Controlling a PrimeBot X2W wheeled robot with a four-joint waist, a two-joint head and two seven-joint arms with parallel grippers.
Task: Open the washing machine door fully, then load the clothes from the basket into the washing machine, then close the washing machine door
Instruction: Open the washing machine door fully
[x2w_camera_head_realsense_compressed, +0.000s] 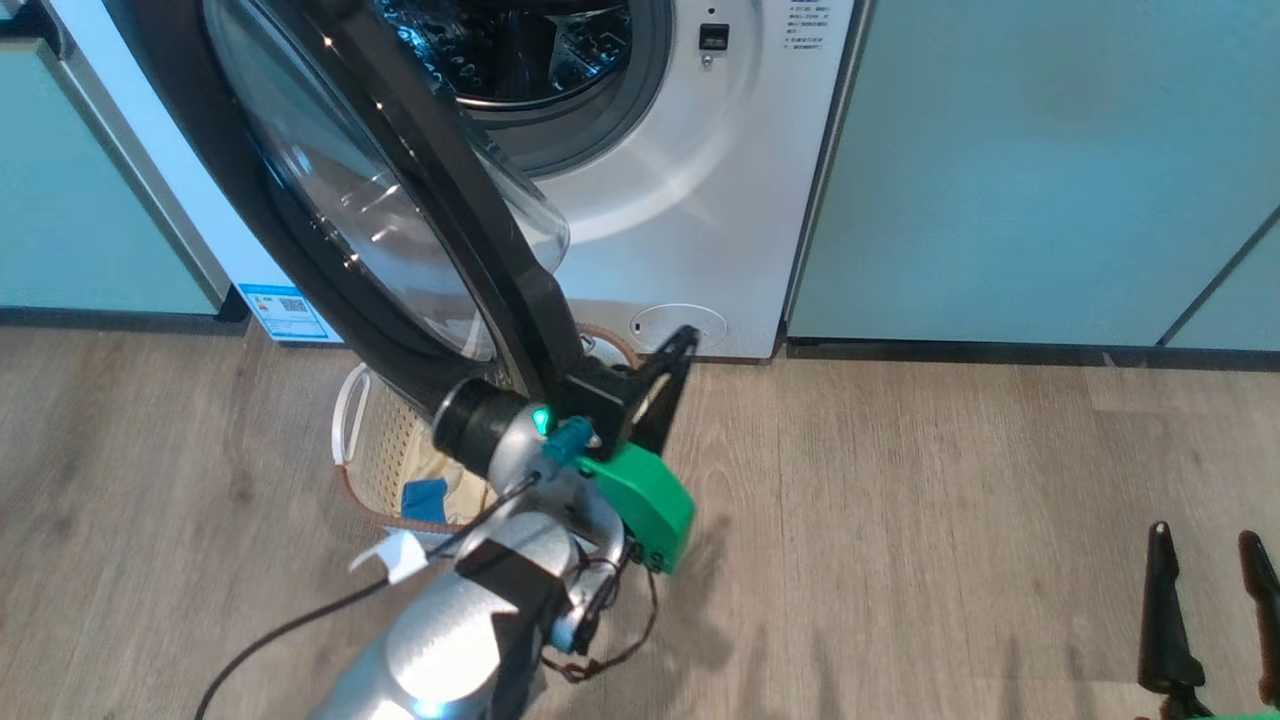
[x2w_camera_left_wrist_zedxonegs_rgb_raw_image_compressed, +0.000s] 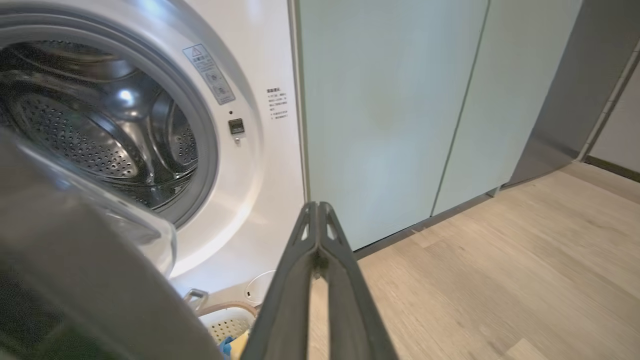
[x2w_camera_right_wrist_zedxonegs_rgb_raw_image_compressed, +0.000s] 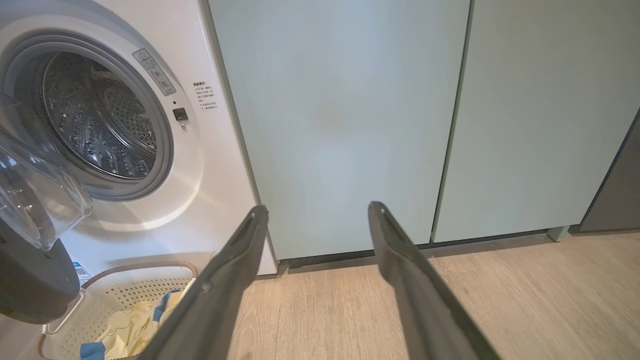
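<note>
Before the washing machine (x2w_camera_head_realsense_compressed: 700, 180), one washing machine door (x2w_camera_head_realsense_compressed: 440, 190) is seen swung out, edge-on, its long axis slanting from upper left to centre, glass bowl (x2w_camera_head_realsense_compressed: 330, 190) bulging toward the drum (x2w_camera_head_realsense_compressed: 520, 50). One basket (x2w_camera_head_realsense_compressed: 345, 480) is half hidden beneath it; the clothes (x2w_camera_right_wrist_zedxonegs_rgb_raw_image_compressed: 125, 320) inside cannot be counted. Two grippers are counted: left gripper (x2w_camera_head_realsense_compressed: 685, 345), jaws pressed together by the door's lower edge, contact unclear; right gripper (x2w_camera_right_wrist_zedxonegs_rgb_raw_image_compressed: 319, 207), jaws spread above the floor (x2w_camera_head_realsense_compressed: 900, 520).

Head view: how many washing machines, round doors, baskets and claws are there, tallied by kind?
Washing machine: 1
Washing machine door: 1
Basket: 1
Claws: 2 (left claw, right claw)
Total: 5
</note>
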